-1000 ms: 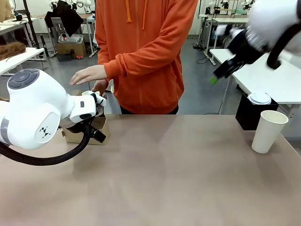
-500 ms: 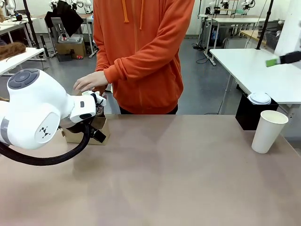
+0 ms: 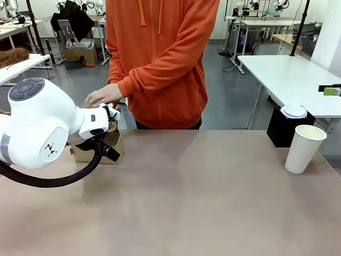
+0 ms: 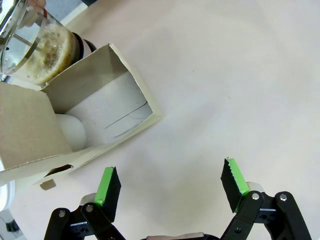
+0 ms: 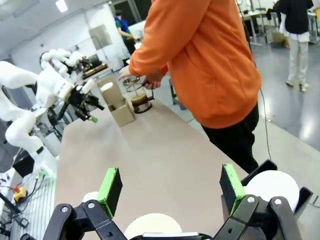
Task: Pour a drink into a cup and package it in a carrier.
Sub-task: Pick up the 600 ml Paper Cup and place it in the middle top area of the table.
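Plainly, the cup falls to our right arm

We find the cup (image 3: 305,149) upright and unlidded at the right end of the table (image 3: 202,192), its long axis vertical. Our right gripper (image 5: 170,185) hangs above that end, jaws spread wide with nothing between them. In its wrist view a white round rim, which we take for the cup, shows low between the fingers, so the cup lies almost straight below. The drink (image 4: 50,50) is at the far left, in a glass jug (image 4: 20,30) with the person's hand (image 3: 105,96) on it, just beside the carrier (image 4: 107,112). Our left gripper (image 4: 170,182), likewise wide and empty, hovers near the carrier's open side. We judge cup and drink well apart: the right arm is nearer the cup, while the left arm and the person are nearer the jug.
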Available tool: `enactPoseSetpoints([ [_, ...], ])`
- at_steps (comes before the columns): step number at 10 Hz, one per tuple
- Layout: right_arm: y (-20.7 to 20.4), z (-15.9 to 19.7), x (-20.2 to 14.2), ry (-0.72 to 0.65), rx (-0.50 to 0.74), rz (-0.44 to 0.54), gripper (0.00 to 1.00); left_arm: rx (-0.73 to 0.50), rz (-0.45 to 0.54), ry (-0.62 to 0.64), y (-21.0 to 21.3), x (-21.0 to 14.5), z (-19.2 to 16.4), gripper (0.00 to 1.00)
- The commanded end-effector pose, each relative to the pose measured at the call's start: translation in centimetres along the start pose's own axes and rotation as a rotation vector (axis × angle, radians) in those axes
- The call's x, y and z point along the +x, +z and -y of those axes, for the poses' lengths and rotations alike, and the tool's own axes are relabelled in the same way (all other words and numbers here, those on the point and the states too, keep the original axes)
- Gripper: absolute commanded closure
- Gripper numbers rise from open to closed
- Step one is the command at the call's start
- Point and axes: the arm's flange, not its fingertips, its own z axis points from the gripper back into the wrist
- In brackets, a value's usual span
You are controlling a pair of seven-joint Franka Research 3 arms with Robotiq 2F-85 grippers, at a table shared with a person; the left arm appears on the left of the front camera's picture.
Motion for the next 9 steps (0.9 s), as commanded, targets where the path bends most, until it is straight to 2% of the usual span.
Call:
enactPoseSetpoints([
  [1, -0.5, -0.3, 0.8, 0.056, 0.007, 0.06, 0.0, -0.001, 0.0, 0.0, 0.0, 0.0, 0.0, 0.0],
  [2, 0.0, 0.0, 0.0, 0.0, 0.0, 0.0, 0.0, -0.001, 0.0, 0.0, 0.0, 0.0, 0.0, 0.0],
  [6, 0.0, 0.0, 0.0, 0.012, 0.003, 0.007, 0.0, -0.001, 0.0, 0.0, 0.0, 0.0, 0.0, 0.0],
  [9, 1.1, 0.3, -5.1, 0.112, 0.008, 0.122, 0.0, -0.001, 0.0, 0.0, 0.0, 0.0, 0.0, 0.0],
])
